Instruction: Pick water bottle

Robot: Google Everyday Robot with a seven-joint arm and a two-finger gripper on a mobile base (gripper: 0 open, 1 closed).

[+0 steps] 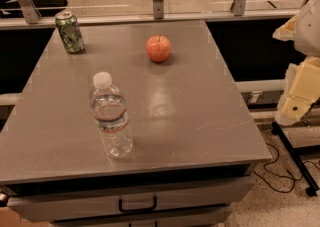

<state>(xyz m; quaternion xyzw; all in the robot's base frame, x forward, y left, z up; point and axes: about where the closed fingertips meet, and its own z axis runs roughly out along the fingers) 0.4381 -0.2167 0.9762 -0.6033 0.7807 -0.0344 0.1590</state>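
Jaws of the cream-coloured gripper (294, 107) hang at 3 o'clock, off the right edge of the grey flat-topped desk (200, 111); wide or narrow, I cannot tell. The small clear ribbed plastic water bottle (111, 118) with a white cap stands upright at 7 o'clock on the desk, near its front edge and well apart from the gripper. A green soda can (69, 32) stands at 11 o'clock and a red-orange round apple (158, 48) at 12. The approach looks not yet begun; next, the gripper likely must cross toward 7 o'clock and straddle the bottle's body.

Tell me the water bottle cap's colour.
The water bottle cap is white, camera view; gripper at right edge, beside the table.
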